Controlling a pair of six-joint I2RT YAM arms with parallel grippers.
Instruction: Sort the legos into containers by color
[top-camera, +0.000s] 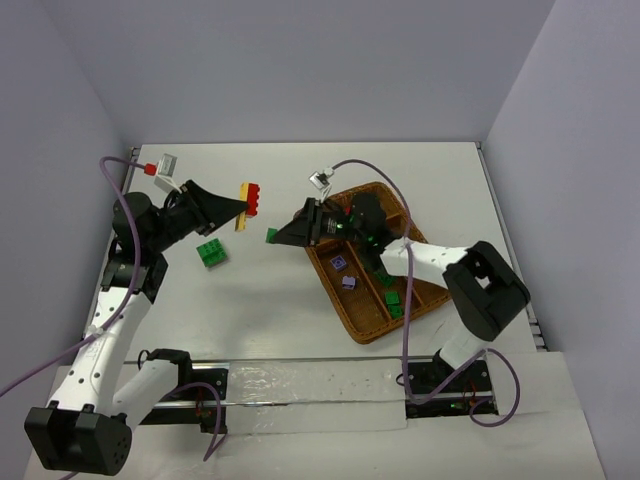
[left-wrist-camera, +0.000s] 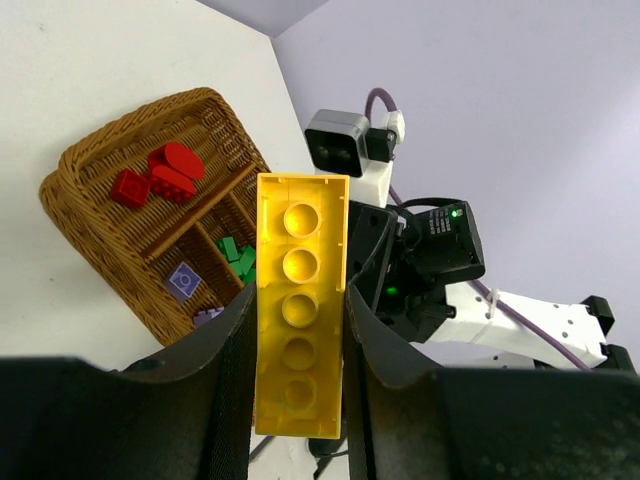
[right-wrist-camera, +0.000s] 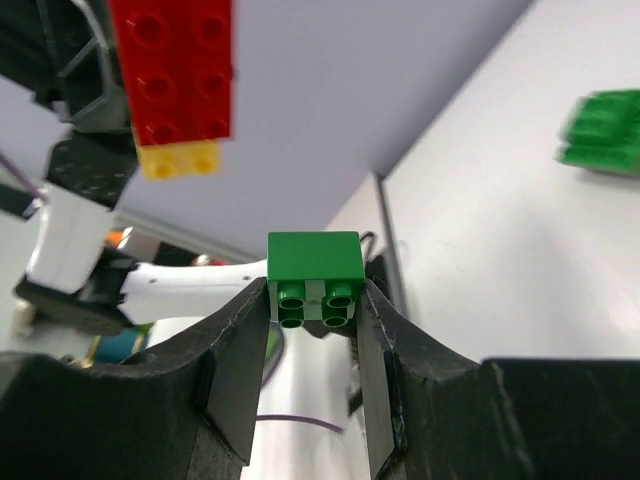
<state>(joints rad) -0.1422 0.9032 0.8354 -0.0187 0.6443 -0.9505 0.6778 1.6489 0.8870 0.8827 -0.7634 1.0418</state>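
**White table (top-camera: 280, 310), one brick in each grip**

Pale walls close in the tabletop. The left gripper (top-camera: 240, 208) is clamped narrow on a long yellow brick (left-wrist-camera: 300, 310) with a red brick (top-camera: 254, 197) stuck to it, held off the surface. Facing it, the right gripper (top-camera: 280, 236) pinches a small green brick (right-wrist-camera: 314, 262) just beside the basket (left-wrist-camera: 90, 235). A green clump (top-camera: 211, 253) lies on the table near the left arm. In the basket, red pieces (left-wrist-camera: 150, 180) sit in the crosswise section. Purple pieces (top-camera: 340, 263) and green pieces (top-camera: 392, 300) lie in separate long slots.
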